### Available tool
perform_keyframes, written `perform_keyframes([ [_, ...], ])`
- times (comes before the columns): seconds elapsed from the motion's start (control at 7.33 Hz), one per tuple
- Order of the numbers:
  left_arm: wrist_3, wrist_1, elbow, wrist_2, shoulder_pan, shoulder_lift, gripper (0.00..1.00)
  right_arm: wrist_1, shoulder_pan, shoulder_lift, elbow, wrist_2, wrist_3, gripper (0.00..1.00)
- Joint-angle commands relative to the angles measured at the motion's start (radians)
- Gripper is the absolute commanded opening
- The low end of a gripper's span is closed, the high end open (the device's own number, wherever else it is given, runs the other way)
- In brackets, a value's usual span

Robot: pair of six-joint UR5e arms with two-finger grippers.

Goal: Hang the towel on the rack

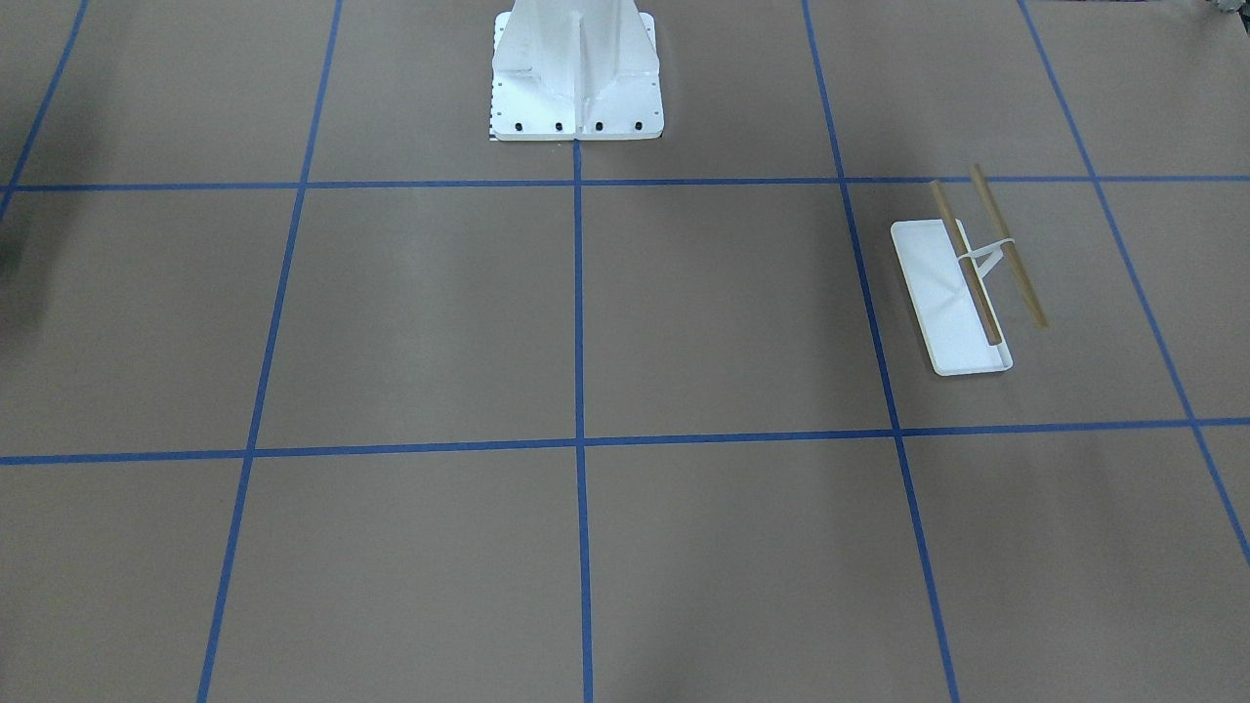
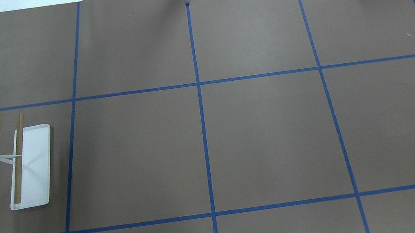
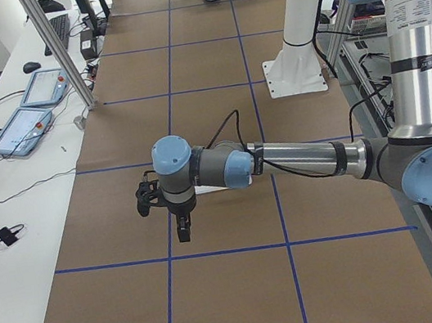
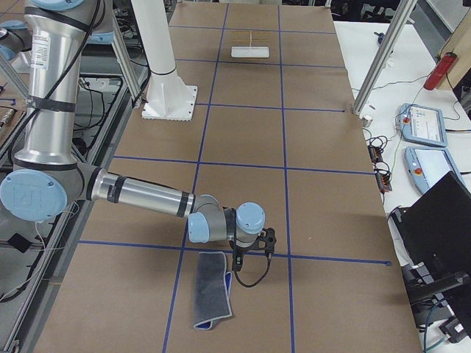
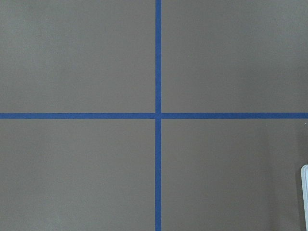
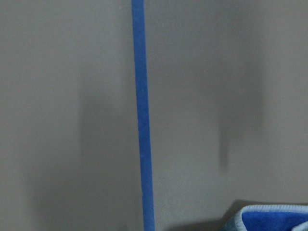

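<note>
The towel (image 4: 212, 289) lies flat on the table, dark grey side up, with a blue corner turned over; that corner shows in the right wrist view (image 6: 272, 219). The rack (image 2: 23, 164) stands at the table's left side, its white tray base (image 2: 38, 155) under two brown rods; it also shows in the front-facing view (image 1: 962, 293). My right gripper (image 4: 239, 259) hangs just beside the towel's far end. My left gripper (image 3: 182, 232) points down near the rack. Both show only in the side views, and they are open.
The white bolted robot pedestal (image 1: 576, 78) stands at the table's middle near edge. Blue tape lines divide the brown table cover (image 2: 266, 136) into squares. Tablets (image 3: 28, 127) and cables lie on the side bench, where a person sits.
</note>
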Motion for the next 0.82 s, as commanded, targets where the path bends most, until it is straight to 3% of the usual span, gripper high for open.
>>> perform_keyframes([
  [0.0, -0.001, -0.012, 0.001, 0.000, 0.001, -0.001, 0.99, 0.000, -0.044, -0.017, -0.001, -0.005, 0.004, 1.00],
  [0.68, 0.001, -0.014, -0.002, -0.002, 0.000, 0.001, 0.99, 0.006, -0.056, -0.054, -0.007, -0.040, -0.004, 1.00],
])
